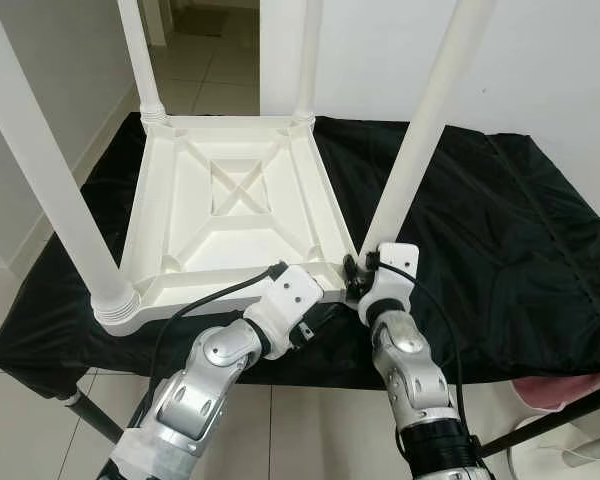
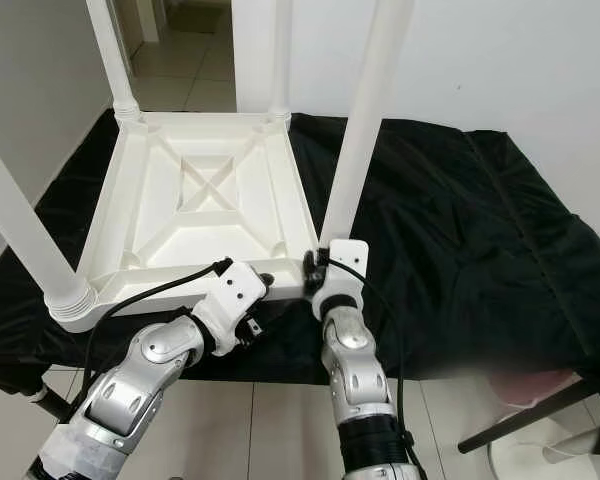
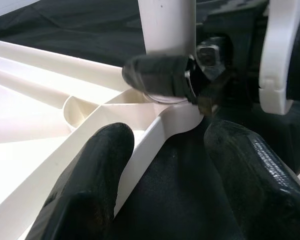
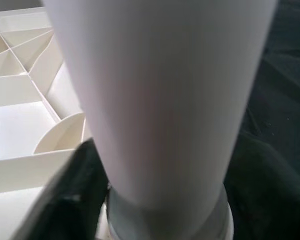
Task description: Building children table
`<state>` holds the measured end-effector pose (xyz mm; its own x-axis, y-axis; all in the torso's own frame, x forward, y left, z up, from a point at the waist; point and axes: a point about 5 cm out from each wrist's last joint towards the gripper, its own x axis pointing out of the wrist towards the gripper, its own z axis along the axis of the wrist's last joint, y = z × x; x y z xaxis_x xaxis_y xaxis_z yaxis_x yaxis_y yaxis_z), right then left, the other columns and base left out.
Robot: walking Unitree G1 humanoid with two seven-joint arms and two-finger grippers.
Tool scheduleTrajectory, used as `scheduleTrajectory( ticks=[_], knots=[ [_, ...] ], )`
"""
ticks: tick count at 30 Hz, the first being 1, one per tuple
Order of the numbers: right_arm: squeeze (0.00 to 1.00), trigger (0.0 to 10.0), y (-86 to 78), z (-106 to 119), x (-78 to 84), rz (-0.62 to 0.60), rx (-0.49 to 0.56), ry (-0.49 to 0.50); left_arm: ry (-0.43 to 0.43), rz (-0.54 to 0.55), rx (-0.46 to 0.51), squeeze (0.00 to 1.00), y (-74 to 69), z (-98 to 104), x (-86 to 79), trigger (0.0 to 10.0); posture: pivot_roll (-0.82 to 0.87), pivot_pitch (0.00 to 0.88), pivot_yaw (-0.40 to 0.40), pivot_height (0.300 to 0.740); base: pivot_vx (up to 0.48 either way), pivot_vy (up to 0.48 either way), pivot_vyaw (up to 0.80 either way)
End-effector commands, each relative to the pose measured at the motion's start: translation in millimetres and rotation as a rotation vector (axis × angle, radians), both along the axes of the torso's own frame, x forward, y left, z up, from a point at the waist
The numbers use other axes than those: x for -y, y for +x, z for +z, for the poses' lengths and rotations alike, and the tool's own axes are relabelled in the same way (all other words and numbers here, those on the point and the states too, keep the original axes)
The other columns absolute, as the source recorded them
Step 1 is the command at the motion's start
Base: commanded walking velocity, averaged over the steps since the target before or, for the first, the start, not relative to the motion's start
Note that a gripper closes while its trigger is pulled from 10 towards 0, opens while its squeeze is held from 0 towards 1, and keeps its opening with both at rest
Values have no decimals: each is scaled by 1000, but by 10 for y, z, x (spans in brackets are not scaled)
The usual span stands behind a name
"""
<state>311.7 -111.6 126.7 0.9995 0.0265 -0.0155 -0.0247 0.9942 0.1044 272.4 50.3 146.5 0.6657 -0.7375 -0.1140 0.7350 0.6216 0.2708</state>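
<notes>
- My left gripper (image 3: 160,165) has its jaws apart, straddling the near rim of the children table (image 1: 230,215) at its near right corner.
- My right gripper (image 1: 358,272) sits at the base of the near right leg (image 1: 420,140); whether its jaws are clamped I cannot tell.
- The right wrist view adds that leg's collar up close.
- The children table lies upside down on the black-covered table (image 1: 500,230), its four legs pointing straight up.

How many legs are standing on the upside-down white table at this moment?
4, one at each corner: near-left leg, far-left leg, far-right leg, and near-right leg, whose base the right gripper is holding. None seems hidden.
</notes>
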Motion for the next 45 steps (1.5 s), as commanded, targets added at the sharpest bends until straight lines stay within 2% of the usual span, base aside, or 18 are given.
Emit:
scheduleTrajectory(
  ticks=[1, 8, 9, 10, 13, 14, 19, 23, 25, 26, 28, 29, 30, 31, 33, 34, 44, 45],
  knots=[
    [1000, 10000, -4, 6, 26, 10, 3, 7, 6, 2, 1, 0, -13, -23, 11, 10000, 16, 23, -52, 740, 0, 0, 0],
    [1000, 10000, 3, 49, 121, 48, 31, 4, 6, 3, 1, 0, -14, -23, 7, 10000, 18, 22, -51, 740, 0, 0, 0],
    [1000, 10000, 11, 62, 124, 94, 44, 8, 6, 4, 2, 0, -12, -21, 4, 10000, 18, 22, -51, 740, 0, 0, 0],
    [122, 10000, 27, 83, 134, 155, 65, 4, 7, 4, 3, 0, -9, -20, 1, 10000, 18, 22, -49, 740, 0, 0, 0],
    [122, 10000, 38, 98, 143, 197, 80, -1, 8, 5, 3, 0, -8, -19, -1, 10000, 18, 22, -49, 740, 0, 0, 0],
    [0, 10000, 50, 111, 149, 244, 87, -6, 8, 5, 4, 0, -6, -17, -2, 10000, 17, 22, -48, 740, 0, 0, 0],
    [0, 10000, 116, 161, 217, 372, 110, -48, 6, 7, 5, 0, 2, -8, -3, 10000, 16, 27, -45, 740, 0, 0, 0],
    [0, 10000, 187, 179, 292, 514, 108, -157, 4, 11, 5, 0, 11, -2, -10, 10000, 11, 34, -41, 740, 0, 0, 0],
    [0, 10000, 198, 178, 308, 541, 104, -183, 4, 13, 5, 0, 14, -1, -12, 10000, 11, 34, -41, 740, 0, 0, 0],
    [0, 7059, 231, 170, 349, 579, 93, -219, 4, 14, 5, 0, 20, 5, -14, 10000, 11, 39, -36, 740, 0, 0, 0],
    [0, 7059, 231, 170, 349, 579, 93, -219, 4, 14, 5, 0, 20, 5, -14, 10000, 11, 39, -36, 740, 0, 0, 0],
    [0, 4471, 249, 168, 373, 597, 87, -234, 4, 15, 6, 0, 23, 9, -18, 10000, 14, 42, -36, 740, 0, 0, 0],
    [0, 4471, 249, 168, 373, 597, 87, -234, 4, 15, 6, 0, 23, 9, -18, 10000, 14, 42, -36, 740, 0, 0, 0],
    [0, 3412, 266, 166, 398, 613, 82, -252, 5, 17, 7, 0, 26, 11, -23, 10000, 14, 42, -36, 740, 0, 0, 0],
    [0, 3412, 266, 166, 398, 613, 82, -252, 5, 17, 7, 0, 26, 11, -23, 10000, 14, 42, -36, 740, 0, 0, 0],
    [0, 0, 275, 164, 413, 622, 78, -263, 5, 18, 8, 0, 26, 13, -29, 10000, 18, 44, -36, 740, 0, 0, 0],
    [0, 0, 312, 157, 511, 650, 72, -287, 6, 21, 6, 0, 17, 15, -40, 10000, 17, 49, -33, 740, 0, 0, 0],
    [0, 10000, 304, 141, 511, 644, 68, -280, 6, 20, 6, 0, 21, 16, -37, 10000, 16, 49, -33, 740, 0, 0, 0]
  ],
)
